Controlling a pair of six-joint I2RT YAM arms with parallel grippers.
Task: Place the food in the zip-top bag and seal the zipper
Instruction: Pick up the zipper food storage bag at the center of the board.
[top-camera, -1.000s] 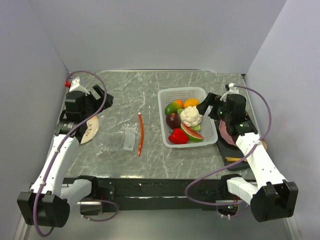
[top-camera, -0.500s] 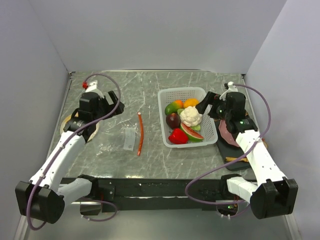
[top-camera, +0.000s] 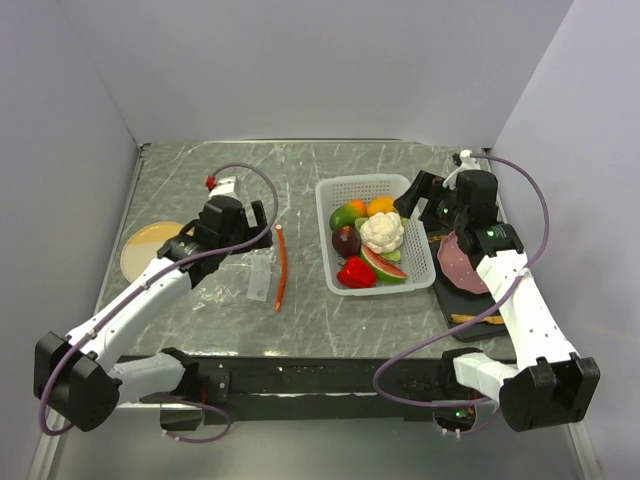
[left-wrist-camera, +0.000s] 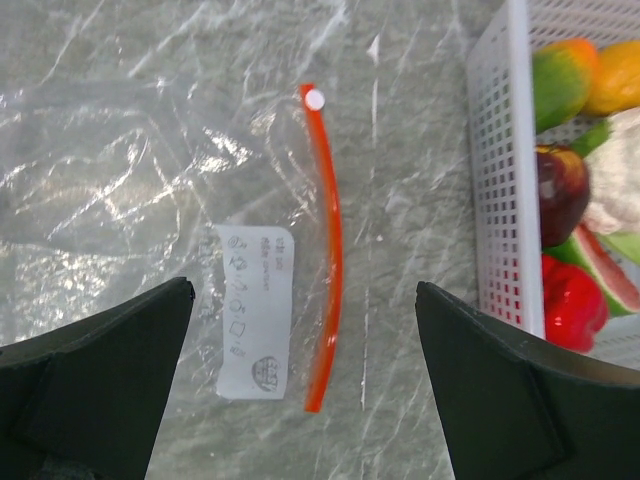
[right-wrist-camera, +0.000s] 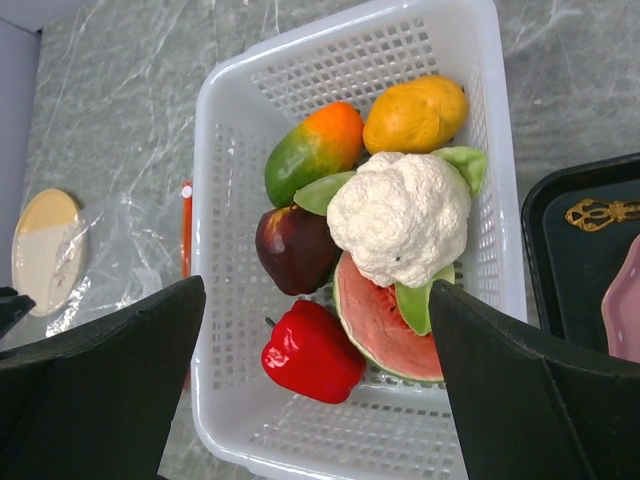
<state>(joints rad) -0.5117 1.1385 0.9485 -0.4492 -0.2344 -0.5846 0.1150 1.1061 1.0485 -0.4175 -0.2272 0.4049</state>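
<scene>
The clear zip-top bag lies flat on the table, its orange-red zipper along the right side. In the left wrist view the bag, its white label and the zipper lie below my open left gripper. Seen from above, the left gripper hovers over the bag's far end. The food sits in a white basket: cauliflower, red pepper, watermelon slice, purple ball, mango, orange. My right gripper hangs open above the basket, holding nothing.
A black tray right of the basket carries a pink slab and yellow sticks. A round tan plate lies at the far left. Grey walls close in the table on three sides.
My left arm has swung right, from over the tan plate to above the bag. The right gripper has drawn back and up a little from the basket. Both stay open.
</scene>
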